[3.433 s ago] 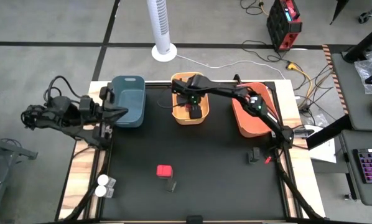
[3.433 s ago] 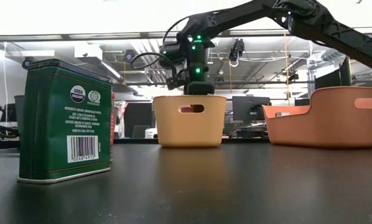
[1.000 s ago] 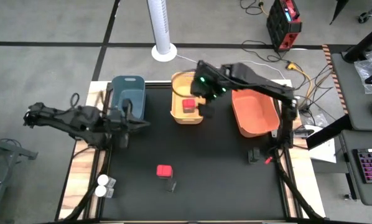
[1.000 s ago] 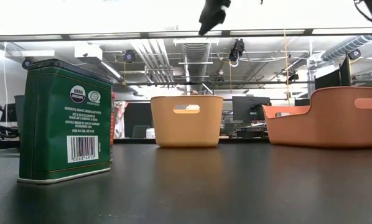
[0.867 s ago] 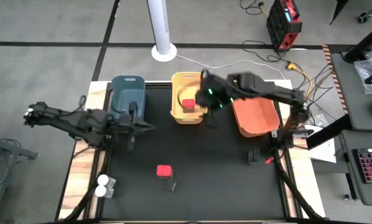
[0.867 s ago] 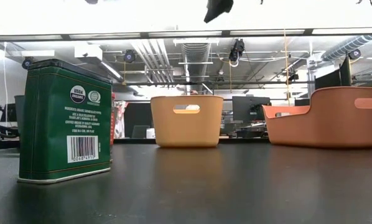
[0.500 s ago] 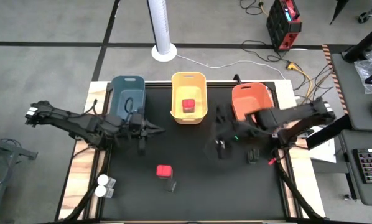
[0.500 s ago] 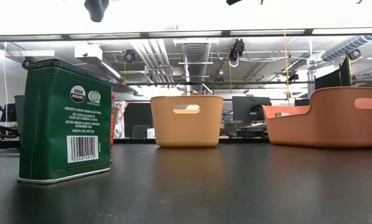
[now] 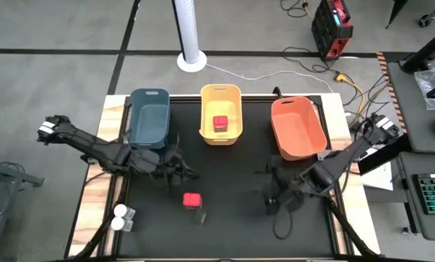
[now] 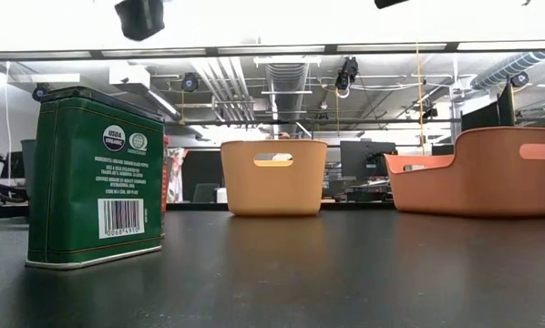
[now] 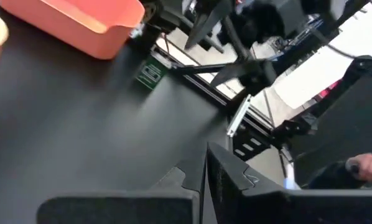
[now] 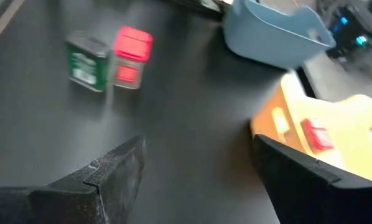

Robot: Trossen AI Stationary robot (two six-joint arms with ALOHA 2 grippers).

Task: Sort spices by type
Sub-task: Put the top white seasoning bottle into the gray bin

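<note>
Nearest me on the counter (image 9: 225, 233), at its left edge, I see two white-lidded jars (image 9: 119, 217). Just right of them, toward the middle, a red-lidded jar (image 9: 192, 199) stands touching a dark green tin (image 9: 200, 215), which fills the left of the low view. My right gripper (image 9: 274, 202) hangs over the near right part of the counter; its wrist camera shows the fingers (image 12: 105, 177) spread wide, holding nothing. My left gripper (image 9: 181, 169) sits over the counter just beyond the red-lidded jar, near the blue bin (image 9: 149, 116); I cannot tell how its fingers stand. Along the far edge sit the blue bin, the yellow bin (image 9: 221, 113) with a second red-lidded jar (image 9: 220, 124) inside, and the orange bin (image 9: 297, 127).
</note>
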